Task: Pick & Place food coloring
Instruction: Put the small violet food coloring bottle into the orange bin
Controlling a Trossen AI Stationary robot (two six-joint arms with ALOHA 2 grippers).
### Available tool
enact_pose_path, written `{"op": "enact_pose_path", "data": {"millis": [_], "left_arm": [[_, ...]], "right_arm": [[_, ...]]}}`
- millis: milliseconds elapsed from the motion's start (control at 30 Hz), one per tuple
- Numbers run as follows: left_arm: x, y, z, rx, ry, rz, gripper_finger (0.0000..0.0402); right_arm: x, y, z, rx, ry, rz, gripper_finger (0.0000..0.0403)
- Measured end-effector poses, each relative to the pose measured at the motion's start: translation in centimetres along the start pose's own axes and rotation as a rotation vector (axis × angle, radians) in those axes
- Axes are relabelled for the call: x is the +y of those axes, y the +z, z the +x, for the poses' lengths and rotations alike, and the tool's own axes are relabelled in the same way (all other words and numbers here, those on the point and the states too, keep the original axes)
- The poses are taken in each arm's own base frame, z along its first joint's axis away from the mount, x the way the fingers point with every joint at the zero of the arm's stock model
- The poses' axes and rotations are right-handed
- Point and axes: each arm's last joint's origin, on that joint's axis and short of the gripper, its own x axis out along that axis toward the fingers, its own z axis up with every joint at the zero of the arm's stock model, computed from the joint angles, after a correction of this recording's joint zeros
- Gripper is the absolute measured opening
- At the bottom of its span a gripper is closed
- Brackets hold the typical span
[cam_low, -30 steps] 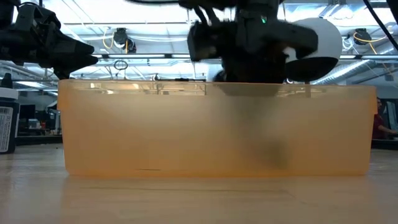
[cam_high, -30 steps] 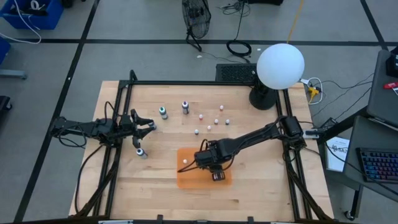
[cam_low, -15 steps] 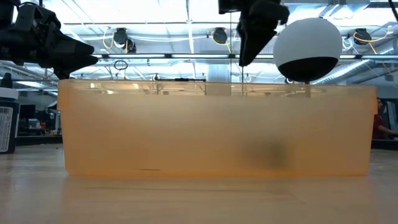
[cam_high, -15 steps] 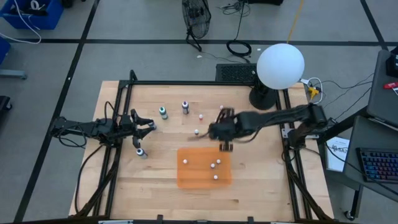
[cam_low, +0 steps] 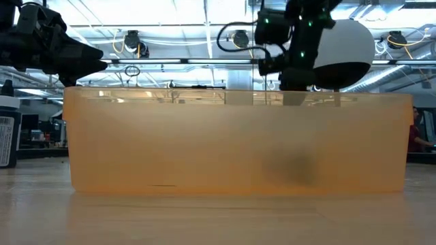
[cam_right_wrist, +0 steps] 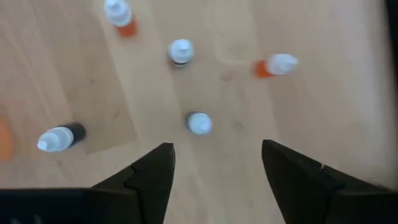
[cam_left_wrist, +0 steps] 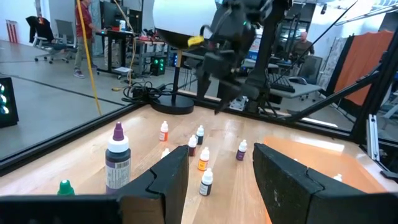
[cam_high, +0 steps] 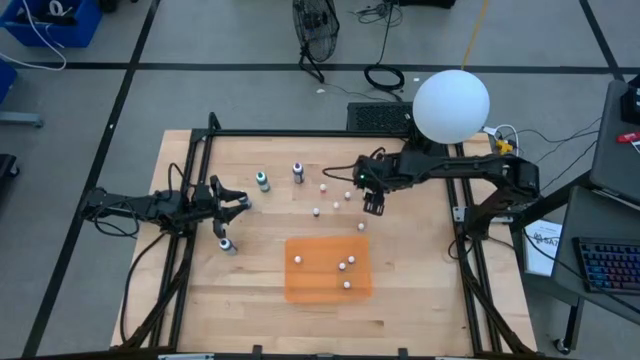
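Several tiny food coloring bottles with white caps (cam_high: 337, 203) stand loose on the wooden table (cam_high: 420, 260), mid-far. In the right wrist view they show orange (cam_right_wrist: 118, 15) and dark (cam_right_wrist: 180, 51) bodies. My right gripper (cam_high: 374, 207) hovers open over them, pointing steeply down, with one white cap (cam_right_wrist: 199, 123) just ahead of its fingers (cam_right_wrist: 155, 171). Four more small bottles (cam_high: 350, 262) lie in the orange tray (cam_high: 310, 290). My left gripper (cam_high: 240, 200) waits open at the table's left, level, holding nothing (cam_left_wrist: 214, 180).
Four larger bottles stand on the left half: teal-capped (cam_high: 262, 181), purple (cam_high: 298, 172), dark, and one at my left gripper's fingertips. A white globe lamp (cam_high: 450, 105) rises at the far right corner. In the low view the tray's wall (cam_low: 238, 143) blocks most of the table.
My right gripper has left the spot over the orange tray, risen a little and swung toward the table's far edge, and now hangs over the loose small bottles. With the arm gone, four bottles show inside the tray.
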Motion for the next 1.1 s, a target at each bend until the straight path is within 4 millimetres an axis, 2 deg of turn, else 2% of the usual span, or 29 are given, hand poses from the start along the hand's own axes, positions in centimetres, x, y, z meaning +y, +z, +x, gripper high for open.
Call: {"op": "enact_pose_path", "data": {"millis": [267,433,533,700,867,1000,1100], "left_arm": [[0.0,0.0,0.0,0.0,0.0,0.0,0.0182],[0.0,0.0,0.0,0.0,0.0,0.0,0.0182],[0.0,0.0,0.0,0.0,0.0,0.0,0.0182],[0.0,0.0,0.0,0.0,0.0,0.0,0.0182],[0.0,0.0,0.0,0.0,0.0,0.0,0.0182],[0.0,0.0,0.0,0.0,0.0,0.0,0.0182],[0.0,0.0,0.0,0.0,0.0,0.0,0.0182]], "right_arm": [[-1.7,-1.2,2.4,-0.019,0.03,0.04,0.0241],[-1.6,-1.3,3.4,0.009,0.115,0.079,0.0239],[-0.1,-1.2,3.2,0.009,0.165,0.056,0.024],[2.5,-0.8,1.5,-0.019,0.188,-0.014,0.0237],[5.7,-1.0,0.7,-0.027,0.224,-0.087,0.0237],[8.0,-1.1,0.9,-0.042,0.209,-0.193,0.0237],[8.9,-1.1,1.2,-0.06,0.179,-0.234,0.0234]]}}
